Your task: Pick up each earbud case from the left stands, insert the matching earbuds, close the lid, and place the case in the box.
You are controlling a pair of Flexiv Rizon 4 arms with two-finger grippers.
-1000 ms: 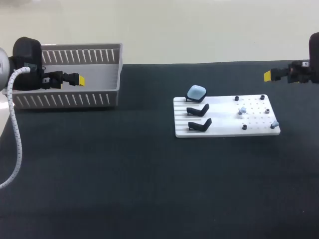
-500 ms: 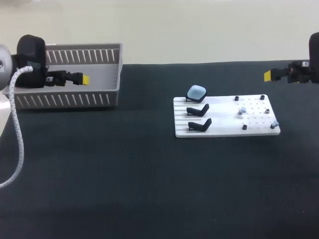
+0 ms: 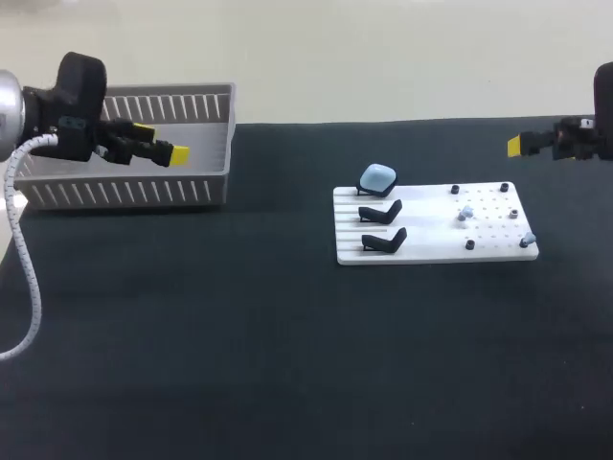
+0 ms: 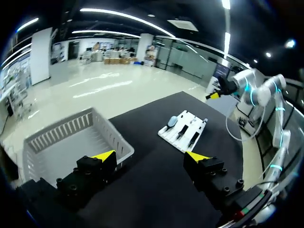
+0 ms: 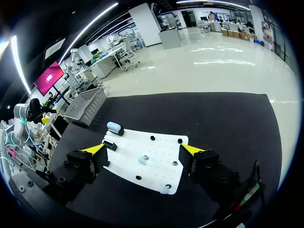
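Note:
A light blue earbud case (image 3: 377, 177) sits closed on the far stand of the white board (image 3: 436, 251); it also shows in the left wrist view (image 4: 172, 120) and the right wrist view (image 5: 114, 127). Two black stands (image 3: 381, 211) nearer me are bare. Small pale earbuds (image 3: 465, 213) (image 5: 144, 159) lie on the board's pegged right half. My left gripper (image 3: 168, 151) (image 4: 149, 155) hangs open over the right part of the grey slatted box (image 3: 124, 192), holding nothing. My right gripper (image 3: 517, 146) (image 5: 143, 148) is open and empty, high beyond the board's far right corner.
The box (image 4: 71, 137) stands at the table's far left, its inside bare where it shows. Black pegs (image 3: 470, 245) stick up from the board. Dark tabletop stretches between box and board and across the whole near half.
My left gripper has swung to the right over the box, toward its right wall. The right arm, the case and the board have stayed put.

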